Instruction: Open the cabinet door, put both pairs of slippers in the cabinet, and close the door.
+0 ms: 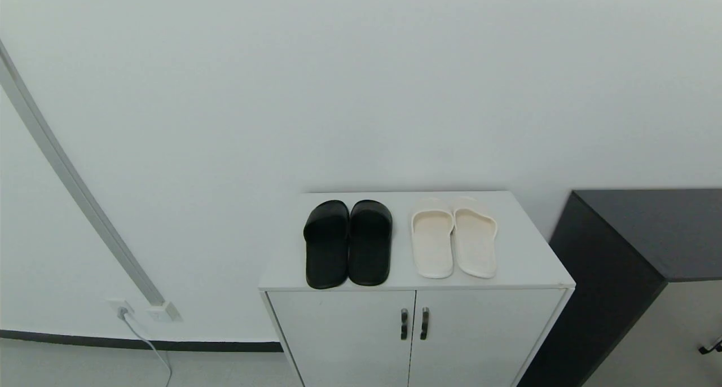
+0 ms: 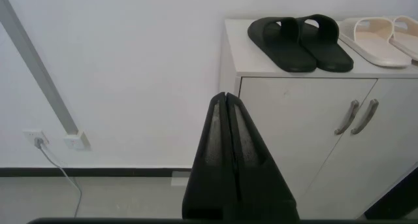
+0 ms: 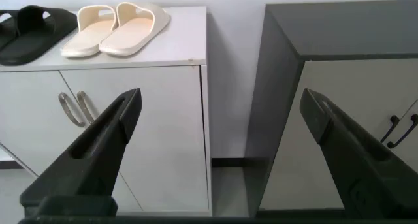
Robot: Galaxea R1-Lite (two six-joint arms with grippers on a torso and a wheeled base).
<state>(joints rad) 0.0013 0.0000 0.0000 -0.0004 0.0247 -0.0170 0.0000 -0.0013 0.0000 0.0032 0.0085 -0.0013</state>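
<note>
A white cabinet (image 1: 507, 274) stands against the wall with both doors closed and two dark handles (image 1: 413, 323) at the centre seam. On its top sit a black pair of slippers (image 1: 348, 243) on the left and a cream pair of slippers (image 1: 454, 243) on the right. My left gripper (image 2: 226, 100) is shut, fingers pressed together, in front of the cabinet's left door (image 2: 294, 132), some way off. My right gripper (image 3: 219, 103) is open wide, level with the cabinet's right side (image 3: 166, 132). The black slippers (image 2: 300, 44) and cream slippers (image 3: 114, 29) also show in the wrist views.
A dark grey cabinet (image 1: 632, 263) stands close to the right of the white one, with a narrow gap between them. On the left wall are a slanted cable duct (image 1: 67, 172), a socket (image 1: 119, 308) and a hanging cord. Floor space lies open to the left of the cabinet.
</note>
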